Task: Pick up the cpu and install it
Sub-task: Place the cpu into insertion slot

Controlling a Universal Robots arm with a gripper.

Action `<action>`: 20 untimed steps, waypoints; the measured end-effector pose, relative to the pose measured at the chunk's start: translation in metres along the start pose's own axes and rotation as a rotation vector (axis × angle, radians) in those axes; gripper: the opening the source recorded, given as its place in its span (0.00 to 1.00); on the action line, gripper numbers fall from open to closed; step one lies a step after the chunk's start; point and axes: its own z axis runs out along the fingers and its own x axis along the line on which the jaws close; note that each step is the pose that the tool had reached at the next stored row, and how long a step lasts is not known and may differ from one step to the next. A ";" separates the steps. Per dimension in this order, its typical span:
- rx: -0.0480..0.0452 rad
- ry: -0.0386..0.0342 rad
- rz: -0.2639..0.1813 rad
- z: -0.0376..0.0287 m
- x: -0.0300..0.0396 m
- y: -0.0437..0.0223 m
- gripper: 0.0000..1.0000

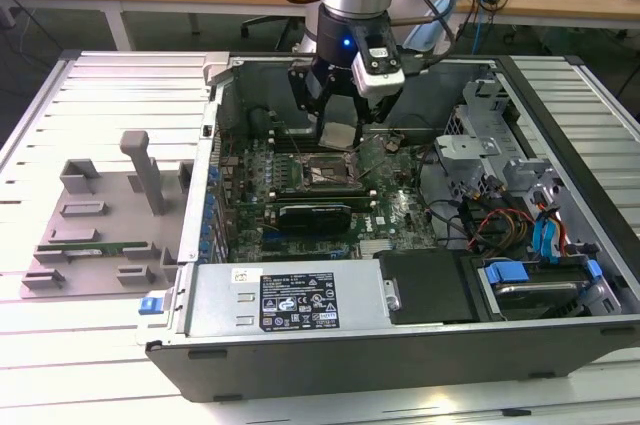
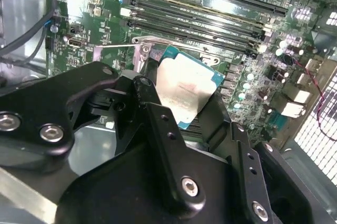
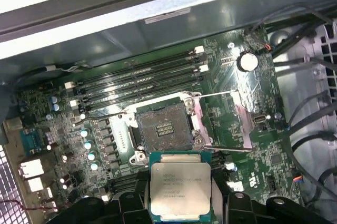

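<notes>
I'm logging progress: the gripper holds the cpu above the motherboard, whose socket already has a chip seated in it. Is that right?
Not quite: the socket is open and empty, as the first wrist view shows. The gripper does hold the cpu above the motherboard.

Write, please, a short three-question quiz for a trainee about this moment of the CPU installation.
1. True or false: the cpu is seated in the socket.
2. Multiple choice: the gripper is shut on: A, the cpu; B, a memory stick; C, a cable.
3. Short answer: in the first wrist view, is the socket occupied or empty?

Key
1. False: the gripper holds the cpu by its edges, apart from the socket.
2. A.
3. Empty: its contact field lies bare.
</notes>
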 end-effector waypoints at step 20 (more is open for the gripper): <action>0.0125 0.0100 0.172 0.0003 0.0000 0.0000 0.55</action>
